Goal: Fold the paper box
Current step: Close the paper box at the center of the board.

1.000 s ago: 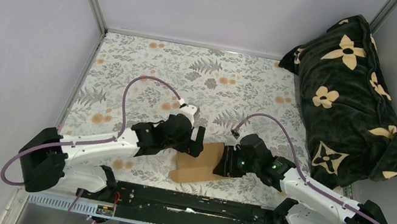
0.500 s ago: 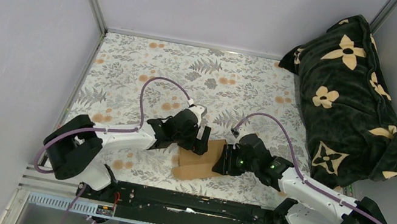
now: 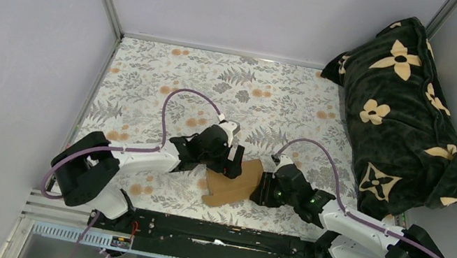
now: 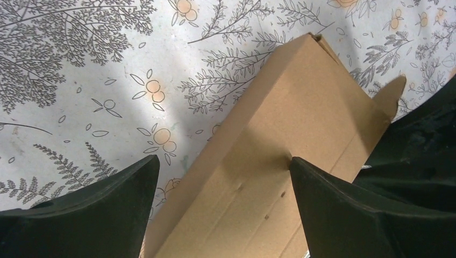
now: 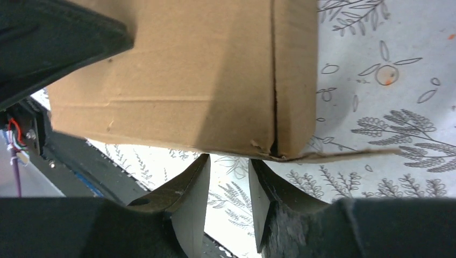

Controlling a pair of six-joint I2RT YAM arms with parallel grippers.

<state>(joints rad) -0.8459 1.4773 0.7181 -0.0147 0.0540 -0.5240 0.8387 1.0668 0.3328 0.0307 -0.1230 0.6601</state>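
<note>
On my feed the paper box (image 3: 234,183) is plain brown, the desk (image 3: 172,69) white with grey leaves and orange berries, the blanket (image 3: 406,111) dark green with cream flowers, and the cables (image 3: 164,114) purple.
</note>
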